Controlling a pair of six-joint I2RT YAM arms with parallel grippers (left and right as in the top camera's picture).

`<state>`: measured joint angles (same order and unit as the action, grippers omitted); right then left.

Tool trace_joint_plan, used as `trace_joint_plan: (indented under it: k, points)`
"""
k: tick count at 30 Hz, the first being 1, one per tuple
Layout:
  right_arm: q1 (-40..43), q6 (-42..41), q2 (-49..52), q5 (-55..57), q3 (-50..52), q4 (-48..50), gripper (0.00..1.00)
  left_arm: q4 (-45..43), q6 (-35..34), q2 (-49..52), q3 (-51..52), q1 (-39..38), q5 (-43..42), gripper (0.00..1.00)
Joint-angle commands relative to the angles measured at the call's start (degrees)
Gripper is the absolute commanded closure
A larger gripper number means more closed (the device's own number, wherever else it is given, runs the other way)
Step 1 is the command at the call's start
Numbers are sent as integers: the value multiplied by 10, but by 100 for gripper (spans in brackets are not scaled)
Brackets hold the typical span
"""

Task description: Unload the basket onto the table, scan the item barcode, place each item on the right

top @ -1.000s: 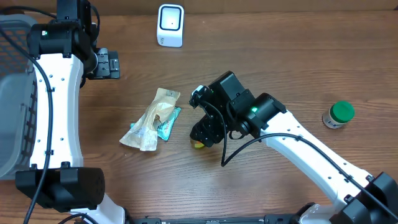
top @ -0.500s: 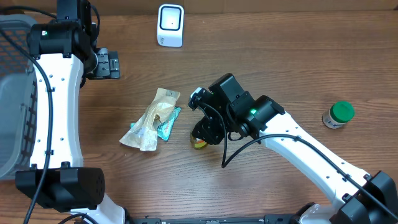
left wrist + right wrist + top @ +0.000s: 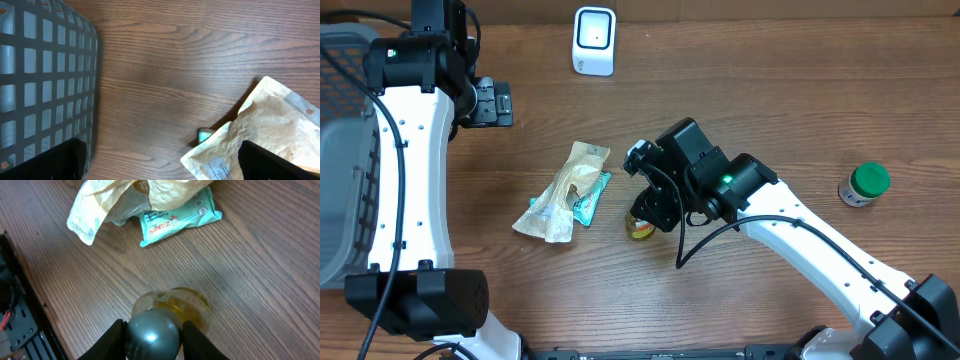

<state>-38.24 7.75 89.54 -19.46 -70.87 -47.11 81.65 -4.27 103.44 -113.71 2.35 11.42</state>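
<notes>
Wood table (image 3: 770, 90) | R end effector (image 3: 152, 332) newly clamped on jar (image 3: 176, 302) | L end effector (image 3: 162, 160) apart

Left arm (image 3: 415, 160) stretches straight forward; left hand (image 3: 165, 162) points downward, fingers (image 3: 65, 160) spread wide with nothing between them; right arm (image 3: 820, 245) reaches inward, wrist tipped down; right hand (image 3: 152, 335) clamps the cap of the small jar (image 3: 172, 305) beneath it, a finger on each side.
</notes>
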Motion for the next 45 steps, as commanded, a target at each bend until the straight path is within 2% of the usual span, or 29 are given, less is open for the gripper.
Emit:
trace_joint_plan:
  k: [1, 10, 12, 25, 30, 34, 45]
  points:
    - [0, -33, 2, -5, 5, 3, 70, 0, 4, 0, -7, -1, 6, 0]
    - [0, -33, 2, -5, 5, 4, 79, 0, 4, 0, -7, -1, 6, 0]
    - [0, -57, 2, 8, 5, 6, 79, 0, 4, 0, -7, -1, 6, 0]
    - [0, -306, 2, 140, 5, 21, 80, 0, 4, 0, -7, -1, 6, 0]
    - [0, -392, 2, 183, 5, 21, 85, 0, 4, 0, -7, -1, 6, 0]
    - [0, -458, 2, 207, 5, 21, 84, 0, 4, 0, -7, -1, 6, 0]
    - [0, -470, 2, 239, -14, 14, 84, 0, 4, 0, -7, -1, 6, 0]
